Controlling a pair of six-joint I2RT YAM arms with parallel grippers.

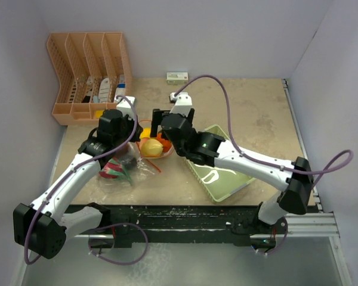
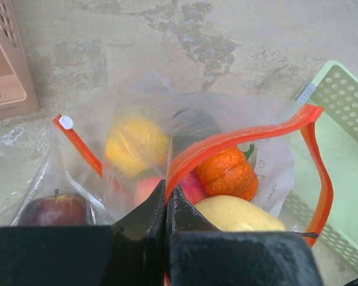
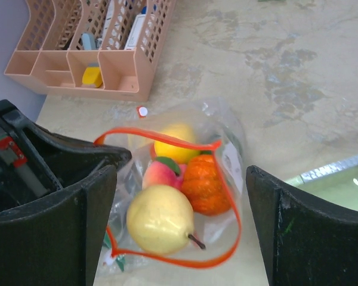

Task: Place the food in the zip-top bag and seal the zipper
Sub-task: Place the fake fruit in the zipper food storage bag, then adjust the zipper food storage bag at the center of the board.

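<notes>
Zip-top bag [image 3: 228,134] of crinkly clear plastic lies on the mottled beige worktop [image 1: 250,113] between the two arms. It sits left of the pale green perforated plastic tray [image 1: 227,179] and on the near side of the peach-pink slotted plastic organizer [image 1: 89,65]. Its mouth is spread open, and the orange-red zipper strip [image 2: 256,130] forms a wide loop. A small white slider tab [image 3: 142,111] sits at the strip's far-left end.

Four pieces of plastic toy food show inside the open mouth:
- a pale yellow pear [image 3: 160,217], nearest
- an orange pumpkin [image 3: 206,182], to its right
- a pink peach [image 3: 161,173]
- a yellow lemon [image 3: 176,143], farthest

A dark purple piece [image 2: 194,125] shows through the plastic behind the pumpkin. A red apple [image 2: 53,208] lies under clear plastic at the bag's near-left end.

The left gripper [image 2: 167,196] is pinched tight on the zipper strip at the edge of the mouth, its fingers pressed together over the orange-red band. The right gripper [image 3: 182,170] hovers over the open mouth with its fingers spread wide, holding nothing.

The organizer holds a small yellow block [image 3: 92,76] in a low front compartment, and white and blue packets [image 3: 137,30] stand in its slots. A small white box [image 1: 178,76] rests at the far edge of the worktop.
</notes>
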